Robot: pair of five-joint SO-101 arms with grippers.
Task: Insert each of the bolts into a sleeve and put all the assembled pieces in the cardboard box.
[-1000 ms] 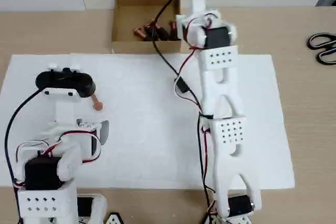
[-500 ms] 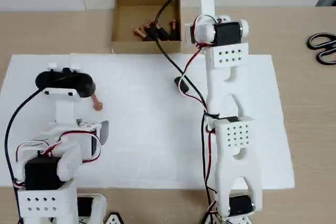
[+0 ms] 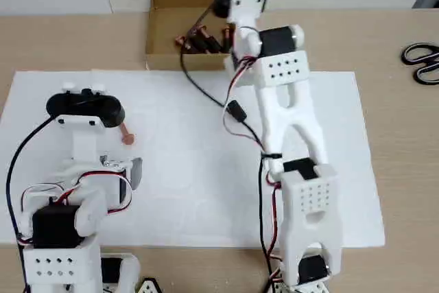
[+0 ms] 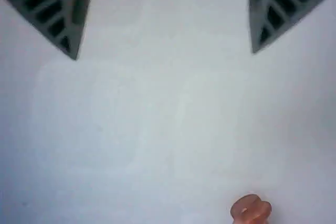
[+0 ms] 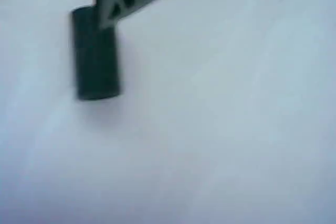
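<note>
A copper-coloured bolt point(image 3: 127, 136) lies on the white sheet point(image 3: 185, 169) beside my left arm point(image 3: 86, 109). In the left wrist view its head point(image 4: 251, 211) lies short of my left gripper point(image 4: 163, 53), which stands open over bare sheet. A black sleeve point(image 5: 95, 53) lies on the white sheet in the right wrist view. One fingertip point(image 5: 107, 14) of my right gripper overlaps its end only in view, and no finger is against it. My right arm point(image 3: 274, 66) stretches to the right edge of the cardboard box point(image 3: 164, 5), which holds several assembled pieces point(image 3: 202, 40).
Scissors point(image 3: 422, 60) lie on the bare table at the far right. The right arm's black cable point(image 3: 230, 101) trails over the sheet from the box. The sheet's middle, between the two arms, is open room.
The right arm's wrist has swung left and drawn back from behind the box to its right edge. The left arm and the bolt have not moved.
</note>
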